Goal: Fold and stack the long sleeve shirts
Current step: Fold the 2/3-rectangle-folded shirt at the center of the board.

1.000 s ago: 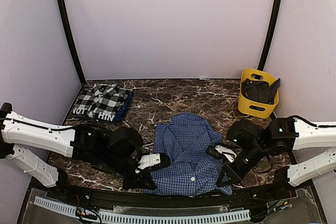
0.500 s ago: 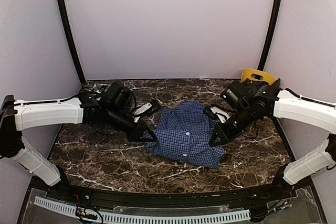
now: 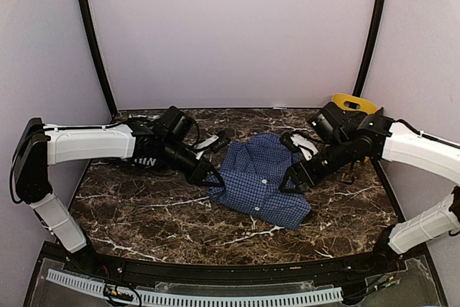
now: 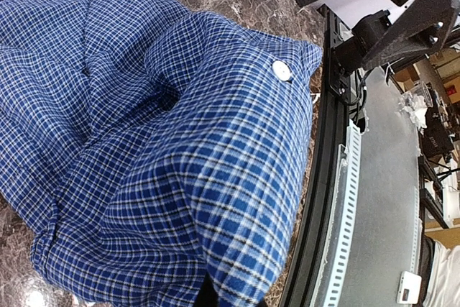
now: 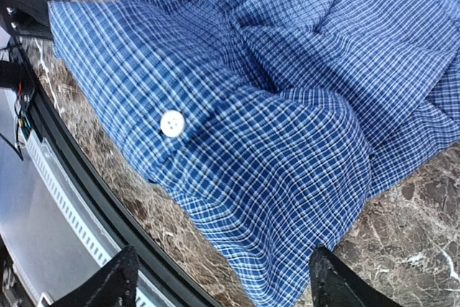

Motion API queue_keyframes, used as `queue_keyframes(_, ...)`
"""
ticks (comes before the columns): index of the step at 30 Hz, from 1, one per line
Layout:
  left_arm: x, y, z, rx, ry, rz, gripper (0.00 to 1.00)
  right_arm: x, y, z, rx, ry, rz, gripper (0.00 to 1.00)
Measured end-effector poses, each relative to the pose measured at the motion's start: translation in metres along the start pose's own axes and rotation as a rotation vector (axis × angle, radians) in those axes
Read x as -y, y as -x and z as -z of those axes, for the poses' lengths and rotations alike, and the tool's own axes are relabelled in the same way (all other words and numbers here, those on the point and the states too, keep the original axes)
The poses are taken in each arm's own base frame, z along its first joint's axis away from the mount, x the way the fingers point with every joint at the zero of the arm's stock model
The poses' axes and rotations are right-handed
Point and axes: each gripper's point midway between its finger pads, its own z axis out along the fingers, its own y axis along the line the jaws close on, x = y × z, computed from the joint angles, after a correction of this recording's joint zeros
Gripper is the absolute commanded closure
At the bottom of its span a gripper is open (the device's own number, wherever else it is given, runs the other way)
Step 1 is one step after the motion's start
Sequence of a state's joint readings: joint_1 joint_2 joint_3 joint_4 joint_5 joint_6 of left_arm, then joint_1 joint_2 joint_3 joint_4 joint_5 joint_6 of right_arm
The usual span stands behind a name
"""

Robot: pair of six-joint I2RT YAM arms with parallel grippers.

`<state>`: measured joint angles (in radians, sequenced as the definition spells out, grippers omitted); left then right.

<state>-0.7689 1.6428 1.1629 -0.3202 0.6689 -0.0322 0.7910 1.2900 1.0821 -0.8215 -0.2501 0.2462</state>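
Observation:
The blue shirt (image 3: pixel 257 181) with fine dark check lies bunched at the table's middle, two white buttons (image 3: pixel 264 181) facing up. My left gripper (image 3: pixel 207 176) sits at its left edge, shut on a fold of the cloth. In the left wrist view the blue shirt (image 4: pixel 165 141) drapes over the jaws and hides the left gripper (image 4: pixel 215 298). My right gripper (image 3: pixel 290 181) rests at the shirt's right edge, open. Its fingertips (image 5: pixel 118 278) stand wide apart with the shirt's hem (image 5: pixel 287 249) lying loose between them. The black-and-white plaid shirt (image 3: pixel 147 161) shows only as a sliver under my left arm.
A yellow bin (image 3: pixel 352 102) stands at the back right, mostly hidden behind my right arm. The black front rail (image 3: pixel 230 272) borders the near table edge. Bare marble (image 3: pixel 144 213) lies in front of the shirt.
Both arms carried the blue shirt's near hem back from the front edge, folding it over. The right gripper opened and let the cloth go. The left arm now covers the plaid shirt.

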Motion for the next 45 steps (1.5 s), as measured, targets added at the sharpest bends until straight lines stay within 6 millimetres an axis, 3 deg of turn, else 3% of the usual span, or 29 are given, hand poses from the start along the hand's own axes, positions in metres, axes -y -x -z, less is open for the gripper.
queue_keyframes(5,0.001,-0.002,0.0,-0.006,-0.01,-0.004,1.0,-0.004,0.006,0.003,0.059,-0.04,0.049,0.12)
queue_keyframes(15,0.003,-0.004,0.0,-0.019,-0.029,-0.025,1.0,0.003,-0.002,-0.039,0.003,-0.071,0.123,0.11)
queue_keyframes(20,0.002,-0.003,0.001,-0.016,-0.028,-0.03,1.0,0.0,-0.017,-0.061,-0.048,-0.06,0.173,0.12)
queue_keyframes(24,0.001,-0.002,0.003,-0.015,-0.029,-0.025,1.0,-0.001,-0.033,-0.075,-0.102,-0.06,0.199,0.3)
queue_keyframes(27,0.0,-0.003,0.004,-0.014,-0.027,-0.023,1.0,-0.009,-0.039,-0.079,-0.12,-0.048,0.229,0.59)
queue_keyframes(33,0.003,-0.017,0.012,-0.017,-0.017,-0.011,1.0,-0.036,-0.05,-0.081,-0.14,0.022,0.295,0.99)
queue_keyframes(39,0.016,-0.04,0.031,-0.024,0.002,0.024,1.0,-0.075,-0.061,-0.075,-0.139,0.132,0.355,1.0)
queue_keyframes(45,0.035,-0.061,0.056,-0.03,0.009,0.064,1.0,-0.129,-0.074,-0.069,-0.132,0.31,0.409,1.0)
